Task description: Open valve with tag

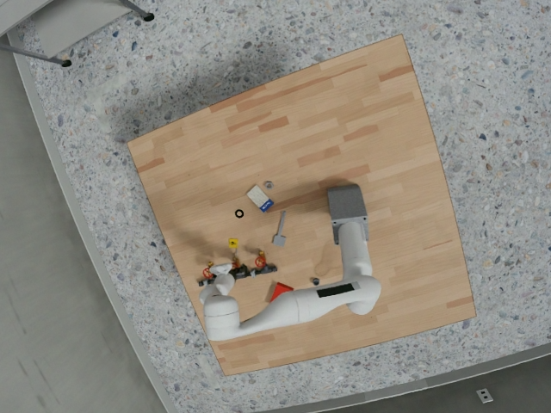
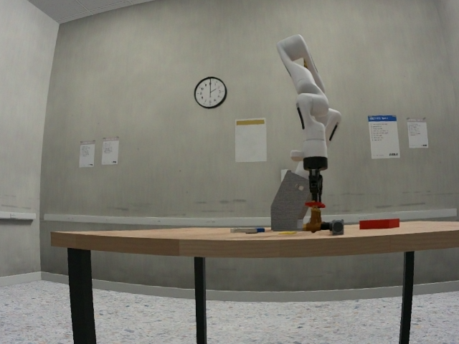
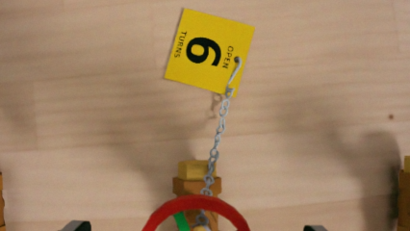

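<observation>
Three brass valves with red handwheels stand in a row on a dark pipe point(image 1: 238, 277) near the table's left edge. A yellow tag point(image 3: 209, 51) marked OPEN 6 TURNS lies flat and hangs by a chain point(image 3: 218, 132) from the middle valve; it also shows in the overhead view point(image 1: 232, 242). My gripper point(image 3: 194, 227) is open, pointing straight down over the middle valve's red handwheel point(image 3: 195, 214). Its fingertips stand wide on either side of the wheel, not touching it. In the side view the gripper point(image 2: 315, 195) sits just above the handwheel point(image 2: 315, 204). The left valve point(image 1: 207, 272) and right valve point(image 1: 261, 260) stand apart from it.
A white and blue box point(image 1: 260, 198), a grey nut point(image 1: 268, 182), a black ring point(image 1: 239, 210) and a grey scraper point(image 1: 280, 231) lie behind the valves. A red block point(image 1: 280, 291) lies by my arm. The grey arm base point(image 1: 347, 206) stands to the right.
</observation>
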Robot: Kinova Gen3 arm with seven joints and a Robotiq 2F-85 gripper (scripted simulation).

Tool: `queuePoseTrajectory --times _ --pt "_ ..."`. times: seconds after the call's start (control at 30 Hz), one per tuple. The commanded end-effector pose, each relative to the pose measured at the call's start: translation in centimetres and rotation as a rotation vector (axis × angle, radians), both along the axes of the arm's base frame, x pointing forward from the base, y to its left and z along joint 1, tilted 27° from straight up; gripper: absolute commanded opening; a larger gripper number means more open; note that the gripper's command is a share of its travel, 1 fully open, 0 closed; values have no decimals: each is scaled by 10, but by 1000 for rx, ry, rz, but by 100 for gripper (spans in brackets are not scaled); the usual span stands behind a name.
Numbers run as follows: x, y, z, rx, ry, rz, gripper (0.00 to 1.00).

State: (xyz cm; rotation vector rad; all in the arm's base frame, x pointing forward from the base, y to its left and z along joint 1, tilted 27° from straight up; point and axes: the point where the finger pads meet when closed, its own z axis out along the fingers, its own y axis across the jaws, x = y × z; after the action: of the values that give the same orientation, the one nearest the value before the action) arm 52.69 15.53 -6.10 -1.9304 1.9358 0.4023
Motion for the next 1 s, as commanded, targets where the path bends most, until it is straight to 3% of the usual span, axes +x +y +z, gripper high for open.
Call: queuePoseTrajectory --times 0.0,0.7,0.97 --pt "1 -1 1 0 5 -14 100" --pt "1 -1 1 22 160 -318 100" --pt "1 -1 1 42 305 -601 100"
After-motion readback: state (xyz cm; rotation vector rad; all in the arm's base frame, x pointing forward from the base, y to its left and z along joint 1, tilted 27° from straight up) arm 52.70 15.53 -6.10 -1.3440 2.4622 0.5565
